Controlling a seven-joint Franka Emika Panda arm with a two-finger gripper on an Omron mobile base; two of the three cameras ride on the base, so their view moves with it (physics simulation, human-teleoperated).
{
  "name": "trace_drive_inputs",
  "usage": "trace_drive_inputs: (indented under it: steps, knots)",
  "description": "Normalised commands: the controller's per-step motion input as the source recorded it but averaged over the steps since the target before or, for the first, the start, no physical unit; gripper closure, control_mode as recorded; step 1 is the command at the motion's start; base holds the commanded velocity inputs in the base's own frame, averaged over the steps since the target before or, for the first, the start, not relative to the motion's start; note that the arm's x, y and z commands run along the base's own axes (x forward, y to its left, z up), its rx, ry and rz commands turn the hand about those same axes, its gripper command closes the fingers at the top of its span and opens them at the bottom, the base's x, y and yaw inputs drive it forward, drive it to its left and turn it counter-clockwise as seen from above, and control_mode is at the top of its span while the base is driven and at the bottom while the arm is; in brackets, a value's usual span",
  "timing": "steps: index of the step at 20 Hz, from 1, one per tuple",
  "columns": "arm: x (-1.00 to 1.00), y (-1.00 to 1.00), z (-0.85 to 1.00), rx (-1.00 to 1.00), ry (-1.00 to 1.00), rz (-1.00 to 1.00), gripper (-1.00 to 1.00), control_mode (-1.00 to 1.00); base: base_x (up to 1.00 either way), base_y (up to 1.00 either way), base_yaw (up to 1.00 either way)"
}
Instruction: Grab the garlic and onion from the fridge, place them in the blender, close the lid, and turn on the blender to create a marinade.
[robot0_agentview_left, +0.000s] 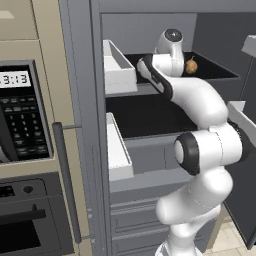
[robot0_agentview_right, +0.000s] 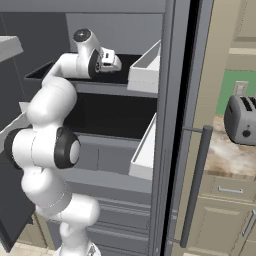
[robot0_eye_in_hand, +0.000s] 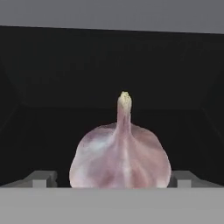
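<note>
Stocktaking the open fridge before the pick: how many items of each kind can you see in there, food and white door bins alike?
Garlic bulbs: 1
Onions: 1
White door bins: 4
Total: 6

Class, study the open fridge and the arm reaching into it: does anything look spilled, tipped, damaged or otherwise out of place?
Nothing stands out. The garlic sits upright on the fridge's dark upper shelf, tip up, intact, between the open end effector's fingertips. The onion rests on the same shelf. No spills show.
</note>
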Motion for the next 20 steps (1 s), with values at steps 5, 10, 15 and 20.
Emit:
trace_drive_inputs:
  steps: [5,10,15,20]
  knots:
    - [0.45,-0.03,-0.02,0.00,0.00,0.00,-1.00,-1.00,0.00,0.00,0.00]
    - [0.09,-0.03,-0.15,0.00,0.00,0.00,-1.00,-1.00,0.00,0.00,0.00]
    - [-0.14,-0.02,-0.41,0.00,0.00,0.00,-1.00,-1.00,0.00,0.00,0.00]
    - [0.01,0.00,-0.32,0.00,-0.06,0.01,1.00,-1.00,0.00,0.00,0.00]
